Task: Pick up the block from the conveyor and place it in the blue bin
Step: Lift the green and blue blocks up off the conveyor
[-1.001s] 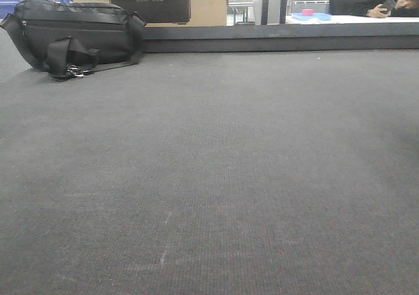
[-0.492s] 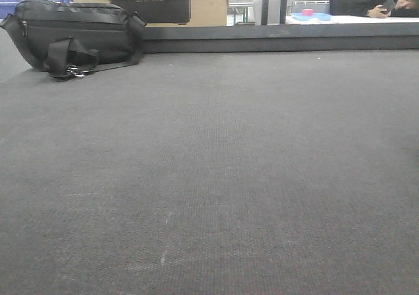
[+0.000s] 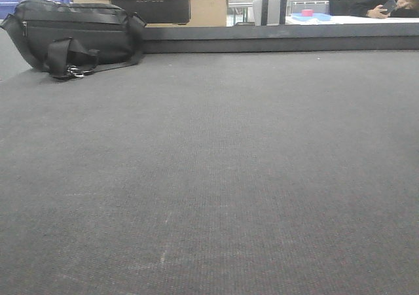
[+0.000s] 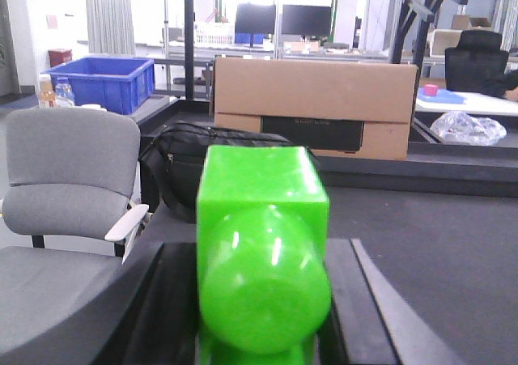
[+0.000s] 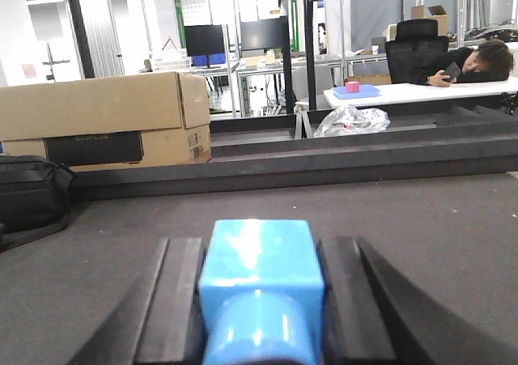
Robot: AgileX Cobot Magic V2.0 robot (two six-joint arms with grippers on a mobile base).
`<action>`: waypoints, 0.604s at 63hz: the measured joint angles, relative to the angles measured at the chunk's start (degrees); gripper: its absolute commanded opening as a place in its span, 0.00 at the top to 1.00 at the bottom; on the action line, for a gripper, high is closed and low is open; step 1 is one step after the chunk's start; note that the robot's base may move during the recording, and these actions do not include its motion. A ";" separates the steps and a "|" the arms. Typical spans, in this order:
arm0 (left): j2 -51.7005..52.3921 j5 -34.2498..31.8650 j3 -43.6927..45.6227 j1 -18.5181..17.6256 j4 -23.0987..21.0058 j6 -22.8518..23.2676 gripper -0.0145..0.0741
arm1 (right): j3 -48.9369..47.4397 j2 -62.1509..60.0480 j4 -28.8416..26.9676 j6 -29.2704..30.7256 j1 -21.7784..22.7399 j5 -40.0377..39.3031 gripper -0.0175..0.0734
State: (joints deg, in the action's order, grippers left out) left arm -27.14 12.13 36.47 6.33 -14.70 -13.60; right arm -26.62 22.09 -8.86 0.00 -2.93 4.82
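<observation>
My left gripper (image 4: 262, 250) is shut on a bright green block (image 4: 262, 219), which fills the space between the black fingers (image 4: 171, 300). My right gripper (image 5: 261, 244) is shut on a light blue block (image 5: 261, 268), held just above the conveyor belt (image 5: 421, 219). The dark grey woven belt (image 3: 216, 177) fills the front view, with its raised dark rail (image 3: 281, 43) at the far edge. The blue bin (image 4: 101, 82) stands far left behind a chair, and its corner (image 3: 8, 6) shows in the front view. Neither gripper appears in the front view.
A black bag (image 3: 75, 36) lies at the belt's far left, against a cardboard box (image 3: 209, 7). A grey office chair (image 4: 69, 179) stands left of the belt. A person (image 5: 473, 61) leans on a white table behind the rail.
Nothing on the belt has moved. Only the person at the far table has shifted slightly.
</observation>
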 measured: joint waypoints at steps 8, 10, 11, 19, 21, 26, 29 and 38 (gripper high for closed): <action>0.33 2.12 0.00 0.00 0.00 0.00 0.96 | 0.00 -2.45 0.05 0.00 0.00 0.22 0.99; 0.33 2.77 0.00 0.00 0.00 0.00 0.96 | 0.00 -2.92 0.05 0.00 0.00 0.22 0.99; 0.33 2.97 0.00 0.00 0.00 0.00 0.96 | 0.00 -3.10 0.05 0.00 0.00 0.22 0.99; 0.33 4.10 0.00 0.00 0.11 0.00 0.96 | -0.70 -3.81 0.05 0.00 0.00 3.87 0.99; 0.36 4.24 0.00 0.00 0.11 0.00 0.96 | -1.26 -3.81 0.05 0.00 0.00 6.12 0.99; 0.46 4.24 0.00 0.00 0.11 0.00 0.96 | -2.96 -3.81 0.66 0.00 0.00 10.78 0.99; 0.46 4.34 0.00 0.00 0.11 0.00 0.96 | -4.16 -3.81 2.09 0.00 0.00 12.60 0.99; 0.46 4.34 0.00 0.00 0.11 0.00 0.96 | -6.95 -3.81 5.15 0.00 0.00 14.40 0.99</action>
State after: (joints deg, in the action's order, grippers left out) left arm -26.68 16.47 36.47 6.33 -14.60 -13.60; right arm -33.57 18.27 -3.71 0.00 -2.93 19.22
